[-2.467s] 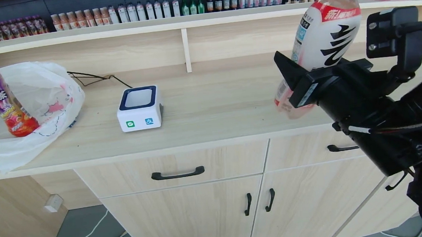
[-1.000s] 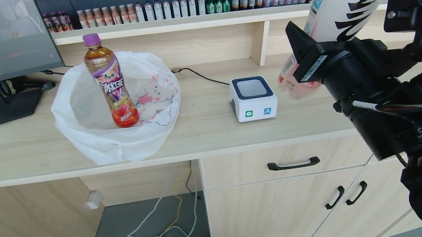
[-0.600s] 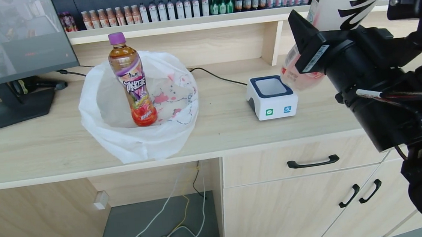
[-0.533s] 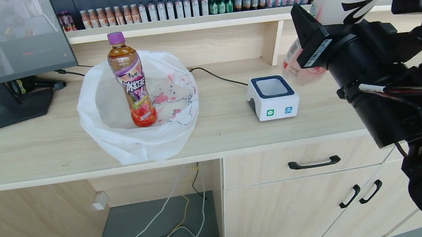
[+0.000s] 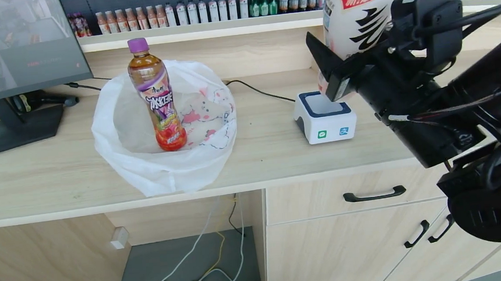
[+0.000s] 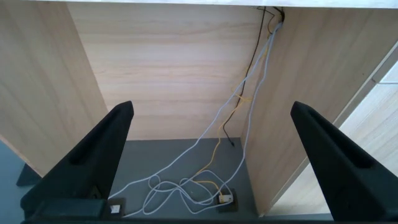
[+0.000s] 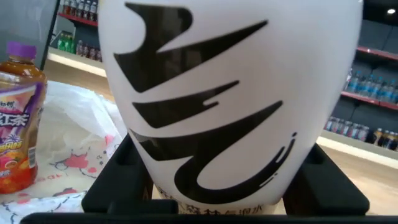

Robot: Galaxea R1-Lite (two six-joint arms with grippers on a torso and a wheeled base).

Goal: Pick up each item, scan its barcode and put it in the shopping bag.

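Note:
My right gripper point(image 5: 338, 68) is shut on a large white bottle point(image 5: 357, 13) with black strokes and a red band, held upright just above the white barcode scanner point(image 5: 324, 117) on the counter. In the right wrist view the white bottle point(image 7: 230, 93) sits between the fingers. A tea bottle point(image 5: 156, 96) with a purple cap stands upright inside the open white shopping bag point(image 5: 112, 147), left of the scanner; the tea bottle point(image 7: 17, 124) and the bag point(image 7: 74, 149) lie beyond the held bottle. My left gripper point(image 6: 211, 162) is open below the counter, facing a cable-strewn floor.
A monitor point(image 5: 15, 47) on a black stand sits at the counter's left end. The scanner's cable point(image 5: 255, 91) runs along the back. A raised shelf point(image 5: 206, 28) with several bottles stands behind. Drawers and cupboard doors point(image 5: 371, 193) are below the counter edge.
The camera swung, bringing the bag and monitor into view. In the last half second my right gripper carried the white bottle left, to just over the scanner.

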